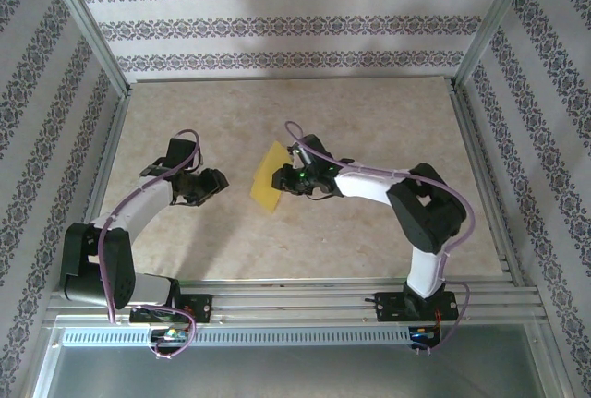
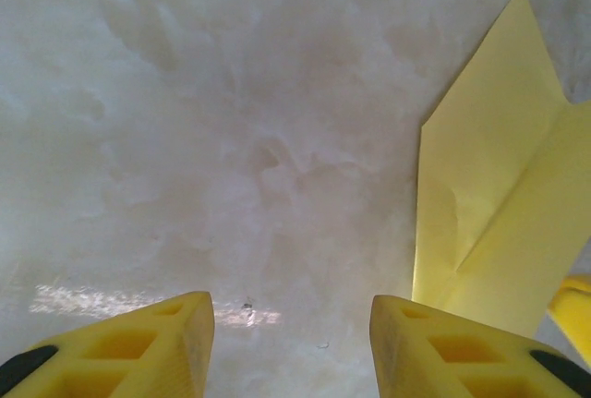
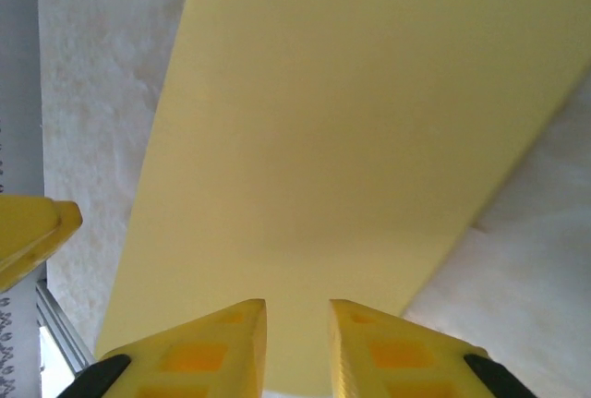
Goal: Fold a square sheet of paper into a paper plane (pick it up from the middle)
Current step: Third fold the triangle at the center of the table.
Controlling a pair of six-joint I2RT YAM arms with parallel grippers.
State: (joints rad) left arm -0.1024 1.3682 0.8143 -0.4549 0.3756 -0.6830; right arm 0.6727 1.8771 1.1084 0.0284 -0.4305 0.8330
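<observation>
The square sheet of paper [image 1: 269,177] lies on the table's middle, yellow and folded to a point with a diagonal crease. In the left wrist view the paper [image 2: 499,204] is to the right of my left gripper [image 2: 292,324], whose jaws stand open over bare table. From above, the left gripper [image 1: 220,183] sits a little left of the sheet and apart from it. My right gripper [image 1: 288,177] is at the sheet's right edge. Its wrist view has the paper [image 3: 351,139] spread ahead of the right gripper [image 3: 297,324], with a narrow gap between the fingers.
The marbled tabletop [image 1: 369,121] is fenced by an aluminium frame [image 1: 476,167] and patterned walls. Both arms reach inward from the near rail [image 1: 295,301]. A yellow fingertip [image 3: 32,232] of the other gripper shows at the left edge of the right wrist view.
</observation>
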